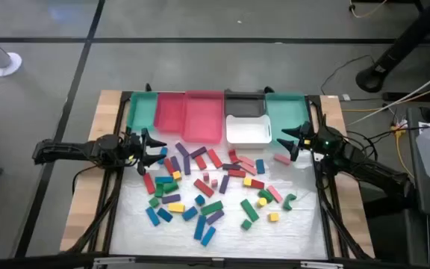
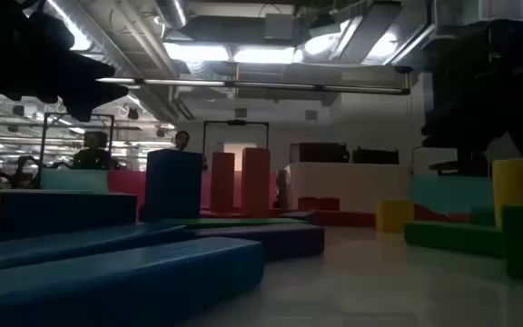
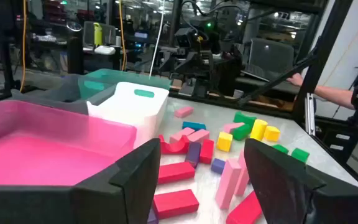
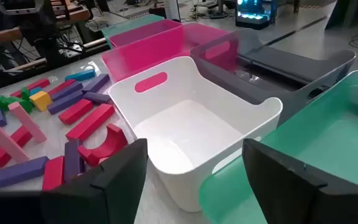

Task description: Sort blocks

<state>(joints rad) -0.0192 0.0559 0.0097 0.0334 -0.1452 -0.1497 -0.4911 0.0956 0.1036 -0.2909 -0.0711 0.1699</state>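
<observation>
The blocks lie scattered loose on the tabletop, in the space between the two hands and a little nearer the front edge than either. The left hand hovers at the left fringe of the pile, its fingers apart and holding nothing, with a pink tray just ahead of it. The right hand hovers at the opposite fringe, fingers likewise spread and empty, directly in front of a teal tray with a white tray beside it. A lone pink block rests just below that hand.
</observation>
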